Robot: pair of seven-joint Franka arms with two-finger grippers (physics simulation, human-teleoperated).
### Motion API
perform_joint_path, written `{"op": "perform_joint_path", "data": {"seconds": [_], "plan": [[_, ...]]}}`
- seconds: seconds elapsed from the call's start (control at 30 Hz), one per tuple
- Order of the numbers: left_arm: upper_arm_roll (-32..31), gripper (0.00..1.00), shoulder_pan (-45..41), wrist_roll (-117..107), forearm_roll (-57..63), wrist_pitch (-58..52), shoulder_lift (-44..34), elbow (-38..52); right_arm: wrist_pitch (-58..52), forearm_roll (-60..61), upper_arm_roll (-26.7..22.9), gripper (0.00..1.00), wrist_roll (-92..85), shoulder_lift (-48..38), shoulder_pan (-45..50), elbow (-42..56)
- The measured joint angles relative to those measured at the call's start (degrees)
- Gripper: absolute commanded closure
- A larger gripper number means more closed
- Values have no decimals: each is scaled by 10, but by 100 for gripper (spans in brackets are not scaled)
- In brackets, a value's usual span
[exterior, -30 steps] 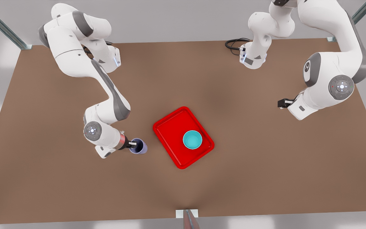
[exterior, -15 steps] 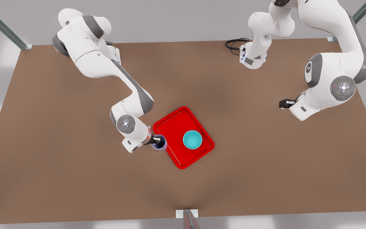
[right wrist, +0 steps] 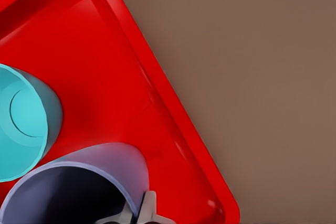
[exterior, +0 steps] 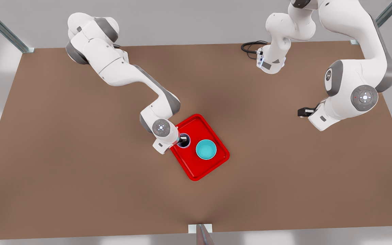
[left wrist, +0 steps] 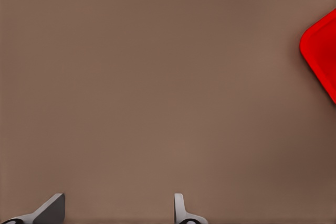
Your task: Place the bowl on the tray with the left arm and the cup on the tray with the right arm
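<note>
The right gripper pinches the cup's rim over the tray, the cup's base hidden, beside the bowl; the left gripper, fingers apart and cut off, waits empty.

The tray lies on the table just below the frame's centre. The bowl sits on it, toward its right side. The cup is over the tray's left part, just left of the bowl, held at its rim by the right gripper. The left gripper hangs at the frame's right, well apart from the tray.
</note>
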Motion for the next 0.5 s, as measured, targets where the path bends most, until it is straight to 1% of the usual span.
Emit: {"op": "perform_joint_path", "data": {"seconds": [0.03,0.33,0.4,0.47,0.5], "plan": [[0,0,1,0,0,0,0,0,0,-2,0,0,2,3,6,0],[0,0,1,-3,-1,0,-2,3,0,-2,-6,0,2,-8,3,4],[-1,0,0,-2,-3,0,-4,4,-7,-2,-24,0,2,-52,-11,2],[-2,0,0,-3,-4,0,-6,11,-43,-2,-25,0,1,-109,-72,1],[-2,0,0,-3,-6,-7,-3,24,-85,-2,-25,0,-1,-154,-114,1]]}}
